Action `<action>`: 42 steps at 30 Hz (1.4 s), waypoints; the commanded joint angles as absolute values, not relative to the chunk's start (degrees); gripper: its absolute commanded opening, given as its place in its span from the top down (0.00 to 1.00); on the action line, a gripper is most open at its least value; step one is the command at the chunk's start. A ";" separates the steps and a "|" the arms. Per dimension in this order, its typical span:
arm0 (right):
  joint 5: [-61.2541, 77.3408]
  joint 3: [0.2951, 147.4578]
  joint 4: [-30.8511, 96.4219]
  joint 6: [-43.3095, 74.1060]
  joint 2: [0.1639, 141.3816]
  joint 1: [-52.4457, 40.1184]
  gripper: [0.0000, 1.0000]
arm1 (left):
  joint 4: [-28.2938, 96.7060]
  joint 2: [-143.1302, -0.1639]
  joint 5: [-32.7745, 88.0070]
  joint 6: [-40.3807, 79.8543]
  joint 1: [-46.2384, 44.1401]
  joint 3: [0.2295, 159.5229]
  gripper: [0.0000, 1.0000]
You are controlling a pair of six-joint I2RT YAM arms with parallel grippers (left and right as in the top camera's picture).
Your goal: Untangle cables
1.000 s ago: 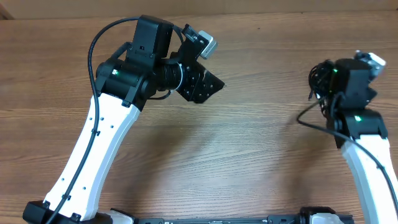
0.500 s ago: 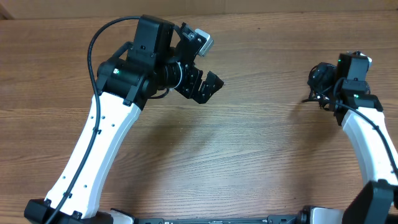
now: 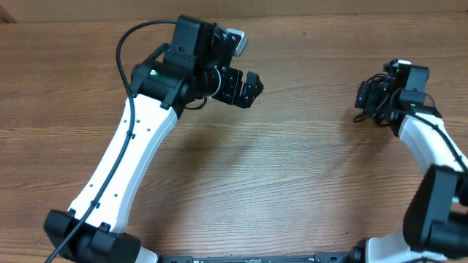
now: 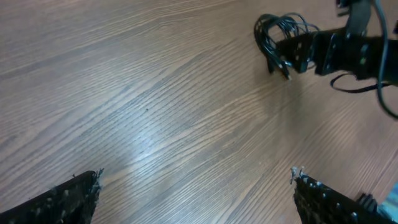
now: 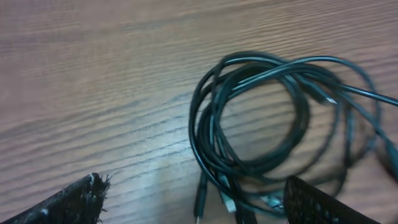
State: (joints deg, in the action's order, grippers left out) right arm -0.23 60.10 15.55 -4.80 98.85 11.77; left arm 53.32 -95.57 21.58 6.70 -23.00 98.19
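Note:
The cables point(image 5: 261, 124) are thin black cords wound into a tangled coil with small silvery plug tips, lying on the wooden table. They show at the right in the overhead view point(image 3: 365, 98) and at the upper right in the left wrist view point(image 4: 278, 31). My right gripper point(image 5: 193, 202) is open, its fingers low on either side of the coil's near edge; it also shows in the overhead view point(image 3: 376, 102). My left gripper point(image 3: 247, 86) is open and empty above bare table point(image 4: 196, 186), far to the left of the coil.
The wooden table point(image 3: 292, 168) fills the views. The white left arm point(image 3: 124, 168) crosses the left half. The right arm point(image 3: 431, 146) stands along the right edge. A thick black arm wire point(image 3: 124, 51) loops over the left arm.
The right arm has come down and turned its gripper left onto the cable coil. The left arm has shifted right and rotated its wrist. Both grippers hold nothing.

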 commanded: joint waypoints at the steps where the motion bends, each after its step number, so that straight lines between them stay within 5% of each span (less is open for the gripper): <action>1: 1.69 61.04 13.91 -8.23 102.65 12.21 0.10 | 53.04 -96.55 20.53 9.28 -23.27 98.28 0.01; 12: 3.62 61.04 11.73 -8.23 110.24 14.96 0.17 | 53.80 -96.64 20.36 8.80 -23.27 98.28 0.00; 18: 7.42 61.04 12.21 -8.29 112.01 16.51 0.52 | 53.71 -96.64 20.38 8.82 -23.29 98.28 0.00; 23: 7.68 61.04 11.25 -9.50 112.01 16.53 0.62 | 53.93 -96.64 20.38 8.84 -23.29 98.28 0.00; 27: 10.26 61.04 13.02 -9.50 112.01 16.45 0.91 | 53.39 -96.64 20.38 8.86 -23.27 98.28 0.00; 29: 12.05 61.04 14.24 -9.47 112.01 16.25 0.96 | 53.21 -96.64 20.38 8.86 -23.27 98.28 0.00; 37: 25.21 62.72 20.45 -9.06 110.65 16.12 0.96 | 53.08 -96.64 20.58 8.82 -23.22 98.28 0.00; 42: 44.97 68.90 24.69 -9.02 104.99 16.14 0.96 | 52.84 -96.62 22.31 8.82 -22.70 98.32 0.07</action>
